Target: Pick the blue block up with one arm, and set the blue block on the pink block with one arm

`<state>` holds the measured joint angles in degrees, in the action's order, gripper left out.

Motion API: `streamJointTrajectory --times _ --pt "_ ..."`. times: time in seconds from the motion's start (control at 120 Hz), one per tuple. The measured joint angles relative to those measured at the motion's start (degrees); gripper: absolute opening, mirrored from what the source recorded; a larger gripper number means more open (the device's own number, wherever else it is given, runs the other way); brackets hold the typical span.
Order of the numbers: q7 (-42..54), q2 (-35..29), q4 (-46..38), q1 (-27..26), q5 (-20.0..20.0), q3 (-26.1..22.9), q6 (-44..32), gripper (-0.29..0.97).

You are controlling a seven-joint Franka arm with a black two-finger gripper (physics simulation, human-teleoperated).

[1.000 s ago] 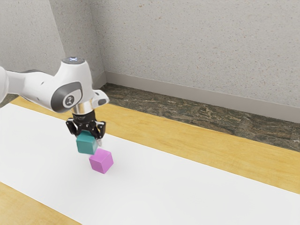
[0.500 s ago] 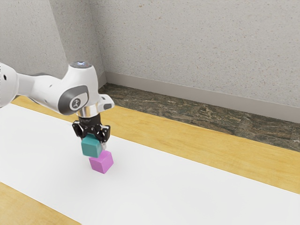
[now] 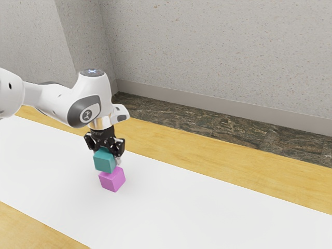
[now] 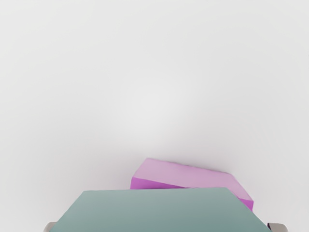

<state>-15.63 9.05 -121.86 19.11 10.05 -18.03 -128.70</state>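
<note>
Moved since earlier: blue block (image 3: pixel 104 160) now over pink block (image 3: pixel 112 180) | tool (image 3: pixel 106 151) pinching blue block | perhaps touching

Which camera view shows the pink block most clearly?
The exterior view: the pink block shows nearly whole, with two sides plain, right under the blue block. In the wrist view, the blue block hides part of the pink block, leaving its top and one side.

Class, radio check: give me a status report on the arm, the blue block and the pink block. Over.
End effector shut on blue block. Blue block held just above pink block, contact unclear. Nothing in the way.
</note>
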Motion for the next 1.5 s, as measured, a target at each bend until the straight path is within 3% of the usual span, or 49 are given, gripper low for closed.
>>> streamJointTrajectory --times 0.858,0.925,1.083,1.25,1.342,1.417,1.5 --pt "0.92 -2.52 -3.01 -0.54 -0.46 -0.97 -2.08 0.32" --pt "1.0 -2.7 -3.17 -0.61 -1.09 -0.95 -2.09 0.44" --pt "1.49 -3.67 -3.23 -0.52 -2.24 -0.93 -2.09 0.53" --pt "1.87 -13.18 -2.82 -0.45 -2.38 -0.9 -1.83 0.61" --pt "1.41 -15.69 1.07 -1.22 -2.96 -0.84 -0.95 0.64" --pt "-1.09 -16.15 11.02 -1.63 -4.8 -0.55 4.53 0.65" --pt "-3.53 -16.22 13.54 -1.18 -5.77 0.43 9.65 0.66"
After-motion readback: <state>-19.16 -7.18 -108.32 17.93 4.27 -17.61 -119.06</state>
